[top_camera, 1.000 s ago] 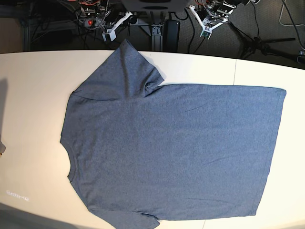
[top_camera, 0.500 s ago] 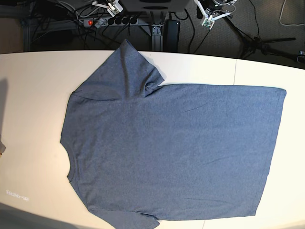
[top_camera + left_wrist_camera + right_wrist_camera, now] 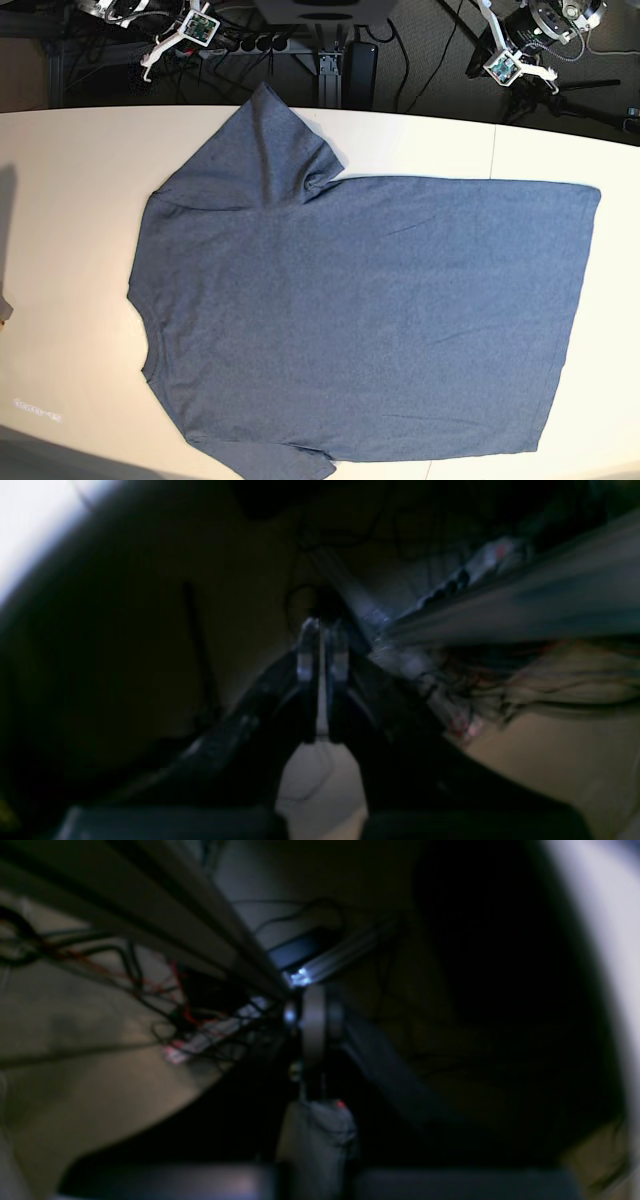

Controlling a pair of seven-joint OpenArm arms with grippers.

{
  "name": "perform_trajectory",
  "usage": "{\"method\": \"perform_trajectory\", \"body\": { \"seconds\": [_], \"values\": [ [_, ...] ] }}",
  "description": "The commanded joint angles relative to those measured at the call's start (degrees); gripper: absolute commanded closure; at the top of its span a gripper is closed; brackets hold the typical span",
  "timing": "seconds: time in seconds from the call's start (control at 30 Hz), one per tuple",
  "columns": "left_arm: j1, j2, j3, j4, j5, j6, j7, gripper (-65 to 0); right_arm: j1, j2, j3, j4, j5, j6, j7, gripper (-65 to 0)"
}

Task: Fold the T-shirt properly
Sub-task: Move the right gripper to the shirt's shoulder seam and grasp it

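The T-shirt (image 3: 360, 310) lies flat and plain side up on the white table (image 3: 60, 200), collar to the left and hem to the right. One sleeve (image 3: 265, 150) points to the far edge; the other is cut off by the near frame edge. Both grippers hover beyond the far edge, off the cloth. My right gripper (image 3: 152, 58) is at the upper left, and in its wrist view its fingers (image 3: 314, 1025) are pressed together, holding nothing. My left gripper (image 3: 530, 72) is at the upper right; its fingertips (image 3: 306, 650) stand almost touching, shut and empty.
Behind the table lie a power strip (image 3: 250, 44), cables and a dark tripod (image 3: 570, 95) on the floor. A seam (image 3: 494, 150) crosses the tabletop on the right. A small grey object (image 3: 4, 310) peeks in at the left edge.
Both arms have swung outward from the middle behind the table, the right one to the left, the left one to the right. The T-shirt has not moved.
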Motion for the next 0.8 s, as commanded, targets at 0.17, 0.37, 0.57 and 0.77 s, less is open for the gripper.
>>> {"method": "perform_trajectory", "body": {
  "seconds": [0.17, 0.37, 0.57, 0.77],
  "values": [
    [2.67, -5.25, -0.22, 11.45, 5.20, -0.24, 2.05, -6.2, 0.11, 7.96, 2.36, 12.15, -4.81, -2.12, -1.03, -16.3],
    [2.67, -5.81, -0.22, 12.85, 5.86, -0.24, 3.08, -21.5, 4.96, 13.38, 4.57, 13.79, -5.53, -2.12, -3.69, -31.3],
    [2.84, -5.81, -0.22, 12.85, 5.86, -0.20, 3.06, -21.4, 12.35, 17.68, 4.50, 11.87, -6.25, -1.88, -3.78, -31.3],
    [2.84, -5.81, -0.22, 12.85, 5.81, -0.17, 3.04, -21.4, 16.04, 20.85, 3.80, 9.88, -6.21, 1.11, -3.72, -31.3]
  ]
}}
